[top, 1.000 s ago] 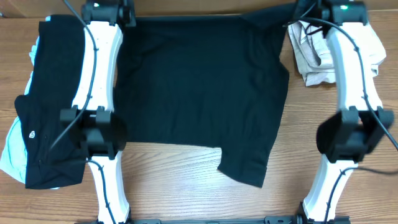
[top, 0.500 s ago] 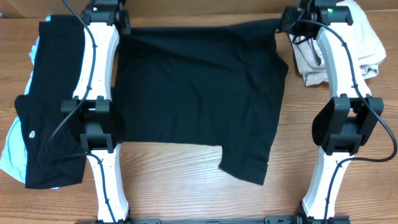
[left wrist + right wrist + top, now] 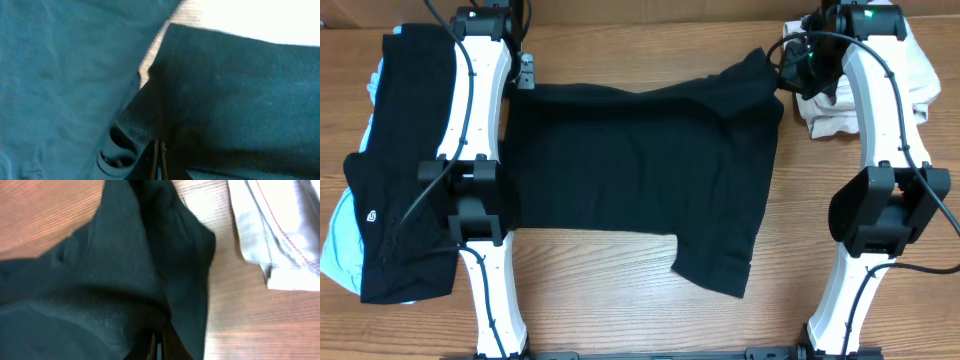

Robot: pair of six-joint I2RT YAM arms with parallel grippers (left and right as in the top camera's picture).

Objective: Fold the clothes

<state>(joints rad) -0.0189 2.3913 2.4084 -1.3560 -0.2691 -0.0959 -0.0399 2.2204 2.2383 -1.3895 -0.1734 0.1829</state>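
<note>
A black T-shirt (image 3: 640, 180) lies spread on the wooden table, one sleeve pointing to the front right. My left gripper (image 3: 523, 72) is shut on its far left corner; the black cloth (image 3: 230, 95) hangs over the fingertips (image 3: 160, 150) in the left wrist view. My right gripper (image 3: 790, 68) is shut on its far right corner and lifts the cloth (image 3: 125, 270) above the table; its fingertips (image 3: 159, 342) are wrapped in fabric. The far edge is folded forward a little.
A pile of black garments (image 3: 405, 160) over a pale blue one (image 3: 338, 240) lies at the left. Beige trousers (image 3: 825, 100) are bunched at the far right, also shown in the right wrist view (image 3: 280, 230). Bare wood runs along the front.
Both grippers have pulled the T-shirt's far edge toward the front, off the table's back edge. The right corner now rises in a fold.
</note>
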